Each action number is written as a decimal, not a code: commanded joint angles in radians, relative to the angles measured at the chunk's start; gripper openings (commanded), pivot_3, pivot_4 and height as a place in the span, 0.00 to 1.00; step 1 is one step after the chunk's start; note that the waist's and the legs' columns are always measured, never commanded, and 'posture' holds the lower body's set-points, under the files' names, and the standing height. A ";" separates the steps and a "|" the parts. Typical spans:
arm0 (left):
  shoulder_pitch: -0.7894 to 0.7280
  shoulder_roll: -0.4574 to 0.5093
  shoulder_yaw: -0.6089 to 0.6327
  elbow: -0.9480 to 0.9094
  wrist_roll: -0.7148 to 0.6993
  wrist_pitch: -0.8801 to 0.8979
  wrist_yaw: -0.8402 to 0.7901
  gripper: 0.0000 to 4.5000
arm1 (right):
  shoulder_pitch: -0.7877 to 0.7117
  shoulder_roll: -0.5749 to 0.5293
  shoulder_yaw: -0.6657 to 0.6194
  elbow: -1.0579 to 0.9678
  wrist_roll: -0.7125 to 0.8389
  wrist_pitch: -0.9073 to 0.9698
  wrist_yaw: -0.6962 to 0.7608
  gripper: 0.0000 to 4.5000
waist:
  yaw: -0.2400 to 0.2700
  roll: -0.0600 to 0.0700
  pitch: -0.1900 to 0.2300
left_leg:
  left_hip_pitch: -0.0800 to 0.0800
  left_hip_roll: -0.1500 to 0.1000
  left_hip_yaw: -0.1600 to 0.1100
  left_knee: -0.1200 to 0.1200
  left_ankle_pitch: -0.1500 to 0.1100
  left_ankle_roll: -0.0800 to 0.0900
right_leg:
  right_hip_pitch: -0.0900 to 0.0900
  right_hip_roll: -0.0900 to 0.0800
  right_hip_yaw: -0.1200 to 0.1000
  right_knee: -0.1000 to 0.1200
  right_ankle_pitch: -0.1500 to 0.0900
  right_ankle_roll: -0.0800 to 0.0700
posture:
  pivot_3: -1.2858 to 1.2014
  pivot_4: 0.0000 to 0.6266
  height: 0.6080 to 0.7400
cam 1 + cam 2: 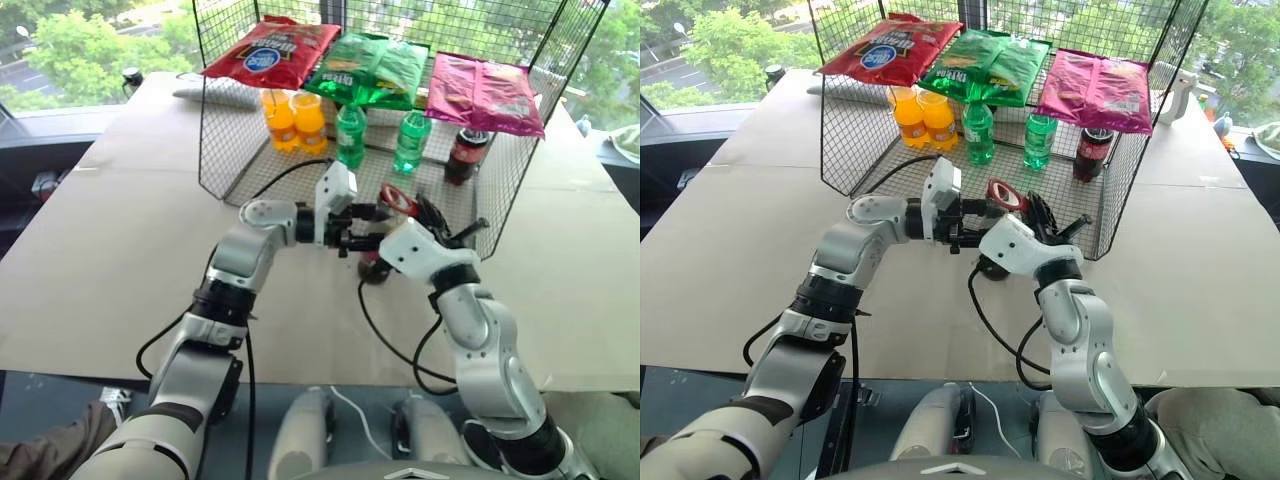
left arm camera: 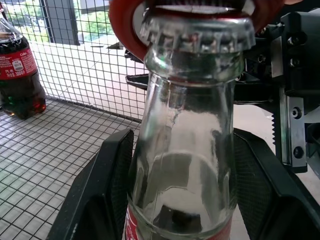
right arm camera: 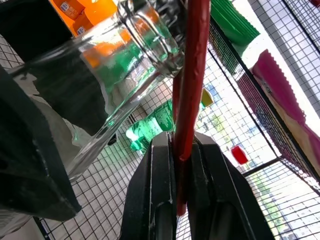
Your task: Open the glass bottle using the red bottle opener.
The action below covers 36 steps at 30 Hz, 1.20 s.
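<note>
Your two end effectors meet just above the tabletop (image 1: pixel 120 250), which is the biggest thing around them and gives you open room on the near side and to both flanks. Directly beyond them stands the wire cage (image 1: pixel 225 160), its open front edge close past the right end effector (image 1: pixel 432 222), so you have little room to swing forward. Inside it sit the green plastic bottles (image 1: pixel 350 135), the orange drinks (image 1: pixel 295 122) and the dark soda bottle (image 2: pixel 17 70), with snack bags (image 1: pixel 375 68) laid over the top. The left end effector (image 2: pixel 182 175) is clamped on the glass bottle (image 2: pixel 185 145) at the neck and shoulder, a black finger (image 2: pixel 100 195) on each side, holding it roughly upright between the two arms. Glass is stiff, slick and breakable, and the weight sits low with the cola, so the grip near the label looks like the right place; I'd judge a squeeze any harder unwise. The right end effector is closed flat on the handle of the red bottle opener (image 3: pixel 190 85), a thin rigid piece. Its loop head lies over the metal cap (image 2: pixel 197 37), touching the crimped rim. You should lever upward, away from the mesh.
</note>
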 commanded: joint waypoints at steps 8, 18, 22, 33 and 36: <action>-0.045 -0.020 0.017 -0.024 0.007 -0.042 0.032 0.50 | 0.007 -0.108 -0.038 -0.003 -0.028 -0.085 0.163 0.00 | 0.002 0.000 0.000 | 0.000 0.000 0.000 0.000 0.000 0.000 | 0.000 0.000 0.000 0.000 0.000 0.000 | 0.52 0.24 1.00; -0.034 -0.026 0.016 -0.001 0.022 -0.080 0.031 0.50 | -0.036 -0.194 -0.104 -0.023 0.007 -0.157 0.305 0.00 | 0.003 0.000 0.000 | 0.000 -0.001 -0.001 0.000 -0.001 0.001 | 0.000 -0.001 -0.001 0.000 0.000 0.000 | 0.52 0.24 1.00; -0.025 -0.029 0.015 -0.002 0.024 -0.090 0.034 0.50 | -0.046 -0.208 -0.121 -0.019 0.010 -0.176 0.329 0.00 | 0.003 0.000 0.000 | 0.000 -0.001 -0.001 0.000 -0.001 0.001 | 0.000 -0.001 -0.001 0.000 0.000 0.000 | 0.52 0.24 1.00; -0.021 -0.037 0.016 0.014 0.030 -0.116 0.037 0.50 | -0.059 -0.220 -0.151 -0.013 0.016 -0.209 0.361 0.00 | 0.004 0.000 0.000 | 0.000 -0.001 -0.001 0.000 -0.001 0.001 | 0.000 -0.002 -0.001 0.000 0.000 0.000 | 0.52 0.24 1.00; -0.018 -0.036 0.017 0.012 0.030 -0.118 0.038 0.50 | -0.060 -0.220 -0.155 -0.013 0.017 -0.213 0.366 0.00 | 0.004 0.000 0.000 | 0.000 -0.001 -0.001 0.000 -0.001 0.001 | 0.000 -0.002 -0.001 0.000 0.000 0.000 | 0.52 0.24 1.00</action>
